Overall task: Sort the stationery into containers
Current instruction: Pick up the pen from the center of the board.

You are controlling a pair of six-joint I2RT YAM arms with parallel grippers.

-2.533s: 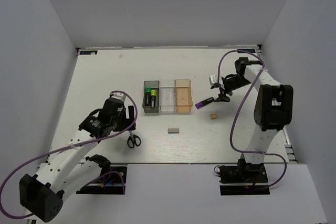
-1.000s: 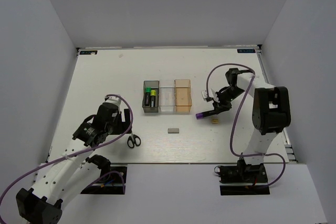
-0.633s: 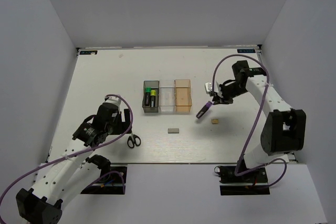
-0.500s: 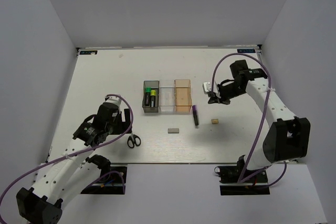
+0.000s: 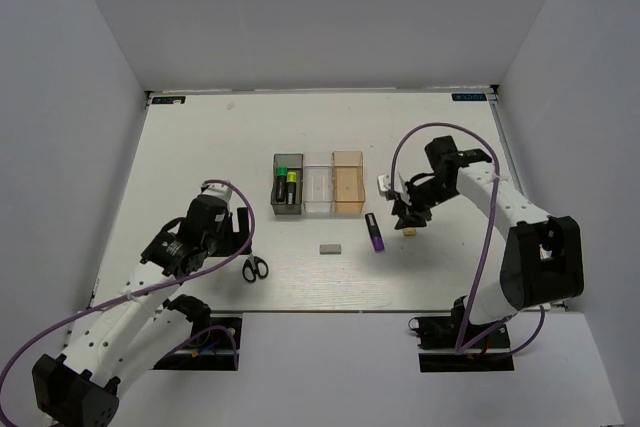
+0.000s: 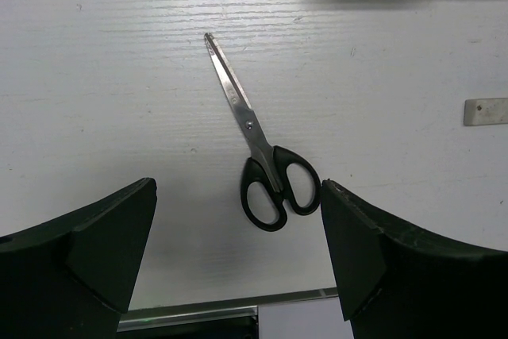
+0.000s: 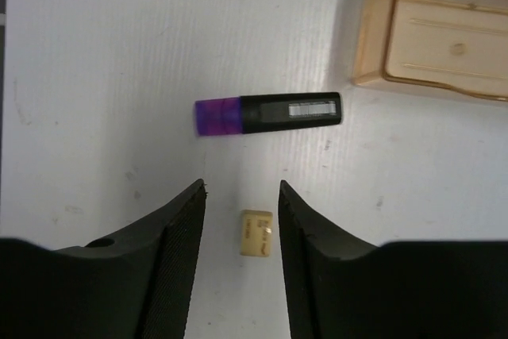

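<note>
Nearest the bases, the left gripper [image 6: 238,190] hangs wide open over the black-handled scissors [image 6: 262,156], gripping nothing. Further right, the right gripper [image 7: 242,188] hovers part-open and empty above the tiny tan block [image 7: 256,233]. The purple highlighter [image 7: 268,113] lies flat just left, short of the orange-tan bin [image 7: 370,37]. Looks like a pick-up step: descend, straddle, close.

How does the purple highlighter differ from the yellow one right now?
The purple highlighter lies loose on the table, near the orange bin; the yellow highlighter sits inside the dark grey bin. Their coloured ends differ: purple against yellow. Both have black bodies, and neither is held.
</note>
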